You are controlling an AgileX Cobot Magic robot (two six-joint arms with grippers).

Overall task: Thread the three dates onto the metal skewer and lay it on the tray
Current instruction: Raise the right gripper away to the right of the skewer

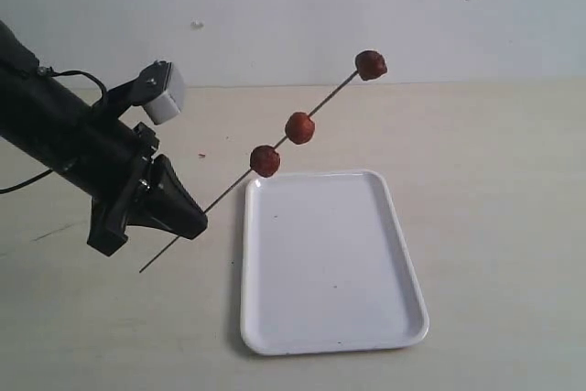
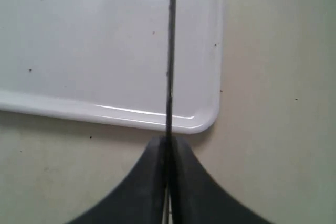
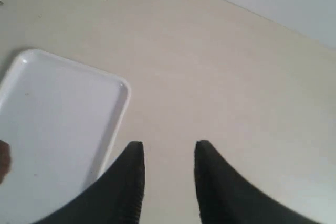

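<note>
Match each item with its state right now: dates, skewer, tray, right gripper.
1. dates
2. skewer
3. tray
4. right gripper

A. flat on the table
B. open, holding nothing
C. spaced along the skewer
D. clamped in the left gripper

Pairs: 1-C, 2-D, 3-A, 4-B

Bright, even light — soft focus

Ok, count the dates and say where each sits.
3 dates on the skewer: one at its raised tip, one mid-rod, one lowest, near the tray's corner. None looks hidden.
</note>
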